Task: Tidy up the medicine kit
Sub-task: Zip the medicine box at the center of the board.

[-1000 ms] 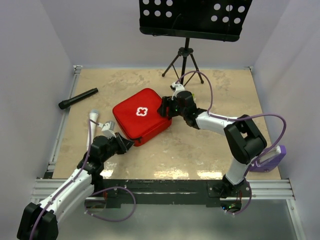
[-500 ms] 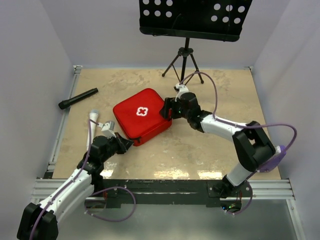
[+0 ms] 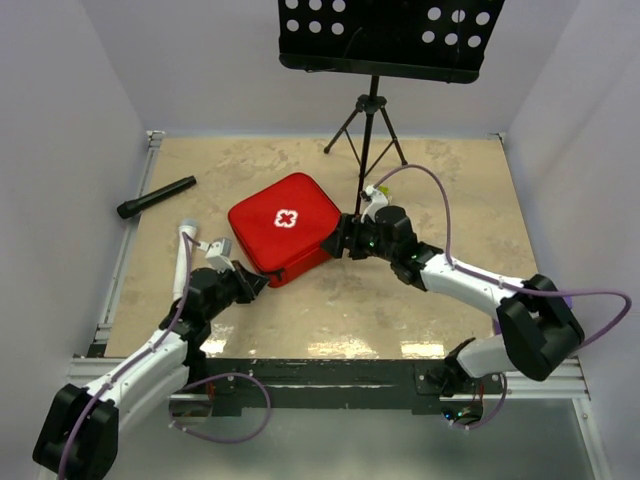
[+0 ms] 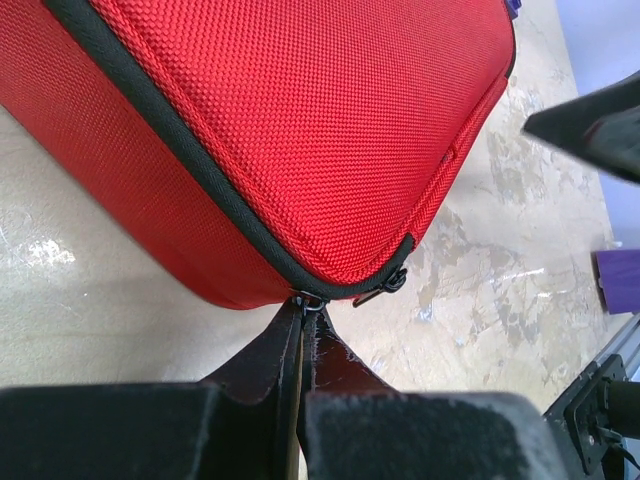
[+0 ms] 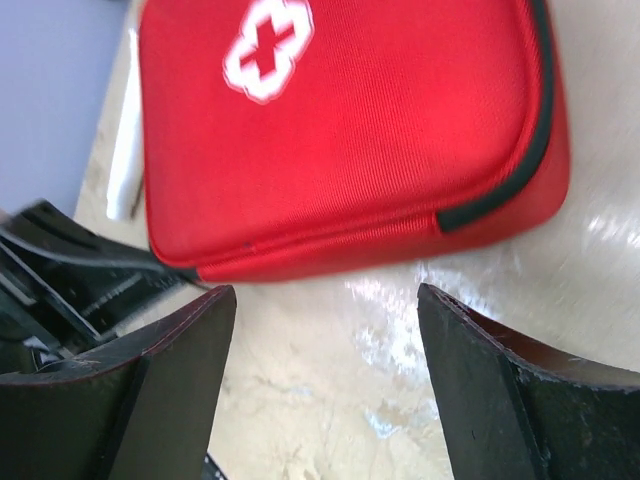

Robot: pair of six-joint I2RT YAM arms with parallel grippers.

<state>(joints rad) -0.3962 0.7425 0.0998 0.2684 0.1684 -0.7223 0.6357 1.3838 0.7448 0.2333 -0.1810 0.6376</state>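
Note:
The medicine kit (image 3: 285, 225) is a closed red fabric case with a white cross (image 3: 287, 219), lying mid-table. My left gripper (image 3: 255, 283) is at its near-left corner. In the left wrist view the jaws (image 4: 303, 305) are shut on a small metal zipper pull (image 4: 306, 299) at the corner of the case (image 4: 300, 120); a second pull (image 4: 385, 285) hangs free just to its right. My right gripper (image 3: 338, 240) is open just off the kit's right corner. Only bare table lies between its fingers (image 5: 325, 292), with the case (image 5: 340, 130) beyond the tips.
A black microphone (image 3: 157, 197) lies at the far left. A white tube (image 3: 184, 255) rests beside the left arm. A tripod (image 3: 370, 120) with a black perforated plate (image 3: 390, 35) stands at the back. Metal rails run along the left and near edges.
My left gripper has closed on the zipper pull. My right gripper has drawn back from the kit's right side toward the near right and opened a little wider.

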